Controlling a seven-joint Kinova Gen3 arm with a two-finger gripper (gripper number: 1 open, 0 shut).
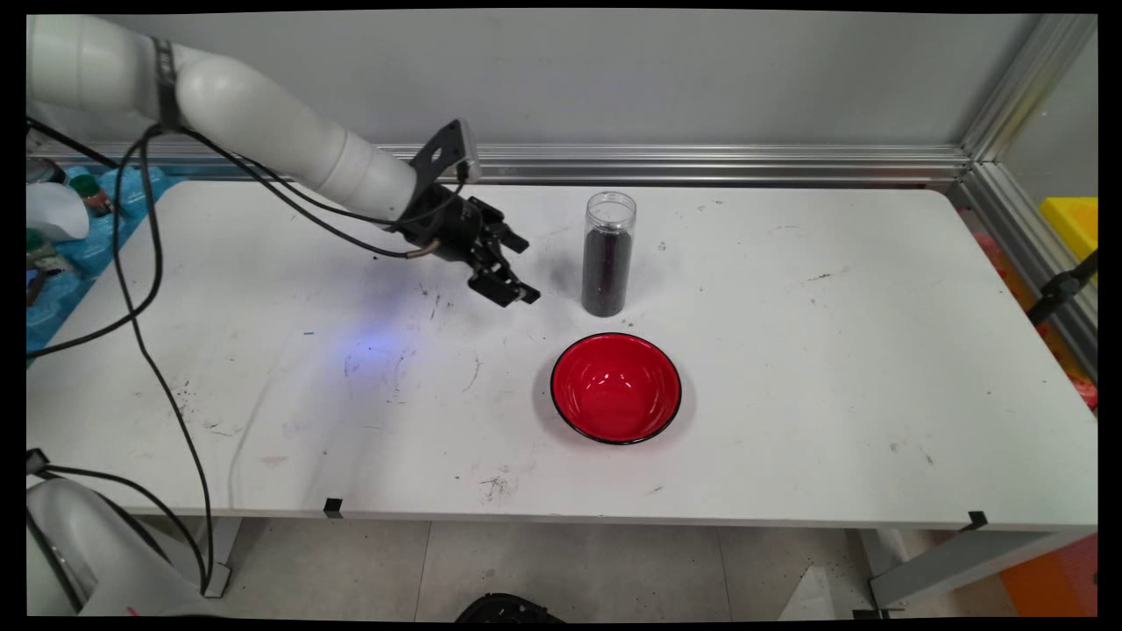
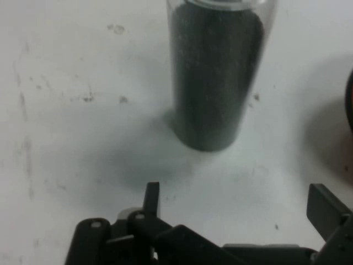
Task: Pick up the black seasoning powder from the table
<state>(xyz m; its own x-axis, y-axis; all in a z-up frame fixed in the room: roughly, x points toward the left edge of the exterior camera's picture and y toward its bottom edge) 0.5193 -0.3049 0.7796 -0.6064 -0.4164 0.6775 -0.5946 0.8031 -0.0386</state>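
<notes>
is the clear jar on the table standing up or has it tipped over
Upright. The clear jar stands on its base on the table, open mouth upward, dark contents filling most of it. The open gripper is beside it, not touching.

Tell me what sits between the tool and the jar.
Nothing: only bare, scuffed table separates the open tool from the jar of dark grains. Both views show that gap; the red bowl lies off to the side.
</notes>
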